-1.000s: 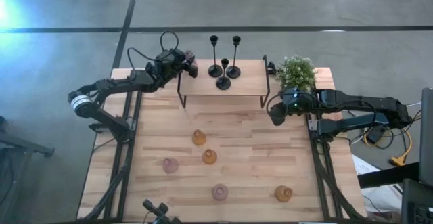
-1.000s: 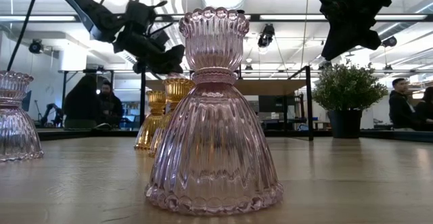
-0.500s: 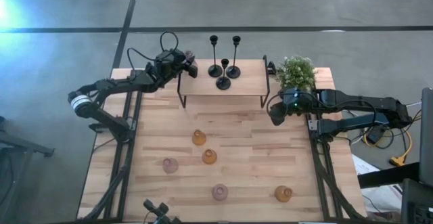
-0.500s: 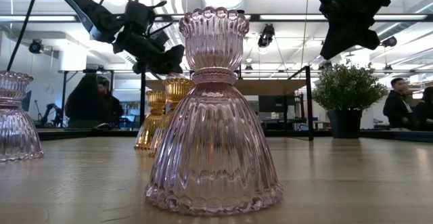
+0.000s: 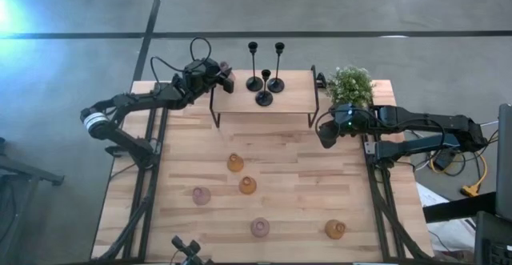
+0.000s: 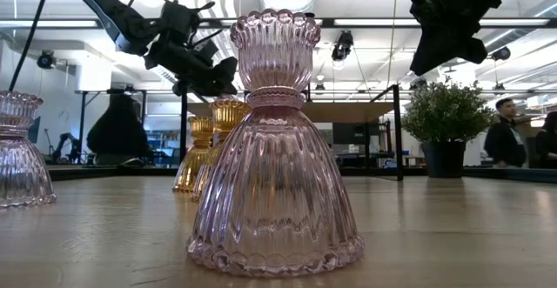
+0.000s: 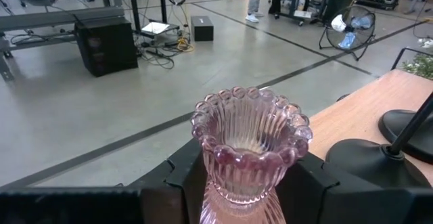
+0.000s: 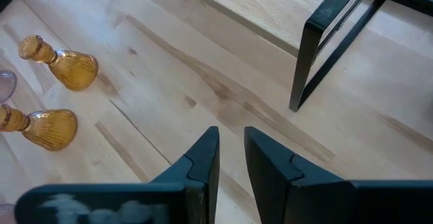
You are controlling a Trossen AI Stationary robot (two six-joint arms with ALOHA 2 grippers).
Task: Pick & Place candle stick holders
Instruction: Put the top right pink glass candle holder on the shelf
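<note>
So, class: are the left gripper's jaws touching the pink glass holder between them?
Touching. The left wrist view shows the pink glass holder seated between the left gripper jaws, dark pads against both sides of its neck.

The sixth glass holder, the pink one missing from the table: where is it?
Left wrist view: pink glass holder sits between the left gripper fingers, at the raised shelf's left end, near black holders.

ribbed glossy pink glass holder (image 6: 275,149); pale matt wooden table (image 5: 280,169); black metal holders (image 5: 265,79).

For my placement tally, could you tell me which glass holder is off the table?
The pink one in the left gripper, at the shelf's left end; the others stand on the table.
</note>
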